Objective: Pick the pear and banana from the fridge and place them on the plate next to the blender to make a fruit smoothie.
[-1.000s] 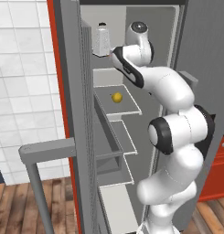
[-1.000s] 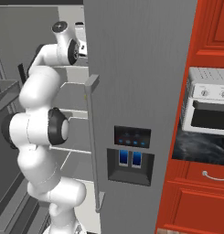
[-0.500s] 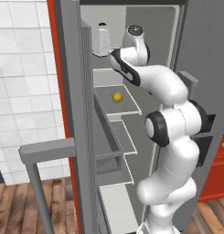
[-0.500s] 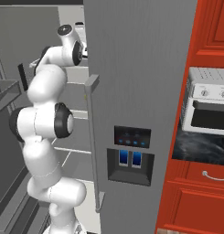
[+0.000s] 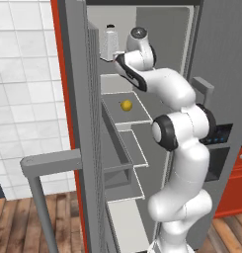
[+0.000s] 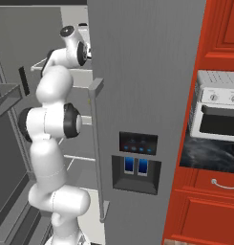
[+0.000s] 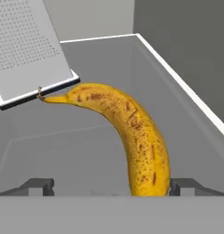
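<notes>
- Inside the kitchen stands one fridge (image 5: 83, 123), tall and grey, with its left door swung open; the second door (image 6: 147, 95) is closed and carries one blue-lit dispenser panel (image 6: 136, 165) and one long vertical handle (image 6: 97, 143).
- One white arm (image 5: 179, 148) rises in front of the open compartment and bends into the upper part of the fridge, as both base views show.
- Several grey shelves (image 5: 127, 111) are visible inside, one above the other; I count at least four in the left base view.
- One red cabinet column (image 6: 218, 119) stands to the right of the fridge, with one white oven (image 6: 218, 112) standing on the dark countertop between its upper and lower cabinets.
- One box grater (image 5: 110, 43), pale metal with small holes, stands on the upper shelf; in the hand view it is tilted and sits at the upper left, and the stem of the banana touches its lower edge.
- One banana (image 7: 131, 137), yellow with brown spots, lies on the grey shelf floor directly ahead of the gripper (image 7: 111, 186).
- The gripper's two fingertips (image 7: 38, 185) are spread to their full width, one on each side of the banana's near end, and they grip nothing.
- One pear (image 5: 126, 105), small and yellow, rests on the shelf below the arm's hand, apart from the banana.
</notes>
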Robot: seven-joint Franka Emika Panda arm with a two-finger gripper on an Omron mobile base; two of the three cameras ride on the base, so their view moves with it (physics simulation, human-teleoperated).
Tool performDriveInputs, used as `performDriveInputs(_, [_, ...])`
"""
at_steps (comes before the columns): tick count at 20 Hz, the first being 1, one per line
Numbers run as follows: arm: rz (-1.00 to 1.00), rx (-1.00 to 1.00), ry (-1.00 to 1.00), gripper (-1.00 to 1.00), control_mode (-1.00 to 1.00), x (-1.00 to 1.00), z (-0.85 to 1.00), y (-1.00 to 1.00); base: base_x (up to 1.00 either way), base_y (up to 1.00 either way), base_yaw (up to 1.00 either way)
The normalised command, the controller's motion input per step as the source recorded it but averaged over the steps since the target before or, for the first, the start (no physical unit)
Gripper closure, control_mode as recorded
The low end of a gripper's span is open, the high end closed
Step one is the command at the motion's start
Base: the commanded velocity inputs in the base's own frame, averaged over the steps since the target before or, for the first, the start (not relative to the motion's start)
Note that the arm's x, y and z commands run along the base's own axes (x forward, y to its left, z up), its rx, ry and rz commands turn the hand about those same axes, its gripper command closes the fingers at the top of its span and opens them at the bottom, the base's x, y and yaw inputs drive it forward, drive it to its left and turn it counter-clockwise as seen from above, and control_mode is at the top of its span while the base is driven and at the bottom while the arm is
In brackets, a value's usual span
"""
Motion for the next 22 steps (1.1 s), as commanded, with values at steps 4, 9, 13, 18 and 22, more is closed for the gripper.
performDriveInputs(4, [-0.02,0.01,0.00,-1.00,-1.00,0.48,-0.06,0.00,0.00,0.00,0.00])
performDriveInputs(9, [0.00,0.05,0.00,-1.00,-1.00,0.44,-0.34,-0.27,0.00,0.00,0.00])
performDriveInputs(13, [0.00,0.06,0.00,1.00,-1.00,0.20,-0.49,-0.52,0.00,0.00,0.00])
performDriveInputs(18, [0.01,0.00,-0.03,1.00,-1.00,0.03,-0.12,-0.14,0.00,0.00,0.00])
performDriveInputs(22, [0.00,0.00,0.00,1.00,-1.00,-0.21,-0.01,0.00,0.00,0.00,0.00])
